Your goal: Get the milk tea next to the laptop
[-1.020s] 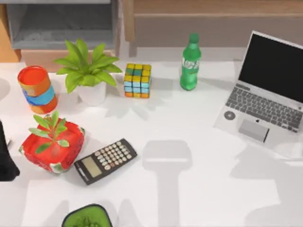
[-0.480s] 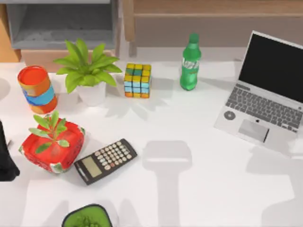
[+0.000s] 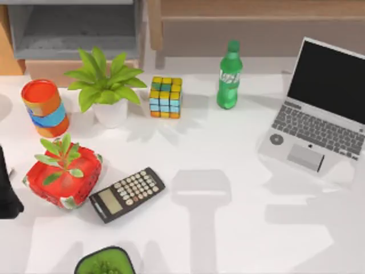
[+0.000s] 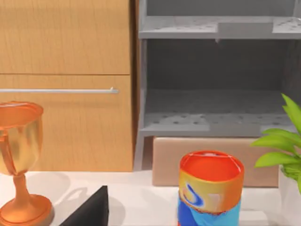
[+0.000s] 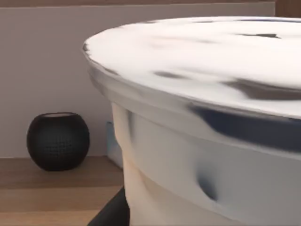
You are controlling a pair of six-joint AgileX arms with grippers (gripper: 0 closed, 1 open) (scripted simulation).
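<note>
The milk tea point(image 5: 197, 141) looms very close in the right wrist view: a wide white sealed lid over a clear cup of beige drink. One dark finger point(image 5: 109, 213) of my right gripper lies against the cup's side, holding it off the table. The silver-grey laptop point(image 3: 319, 114) stands open at the table's right, black screen toward the back. My left gripper point(image 3: 5, 191) is parked at the table's left edge.
On the table are a green soda bottle point(image 3: 229, 74), a colourful cube point(image 3: 166, 97), a white-potted plant point(image 3: 105, 85), an orange can point(image 3: 44, 107), a red-potted plant point(image 3: 63, 174), a black calculator point(image 3: 126, 194) and a green pot point(image 3: 104, 262). A bronze goblet point(image 4: 19, 155) stands far left.
No object on the table has moved. The soft shadows on the table's right front, below the laptop, have shifted leftward.
</note>
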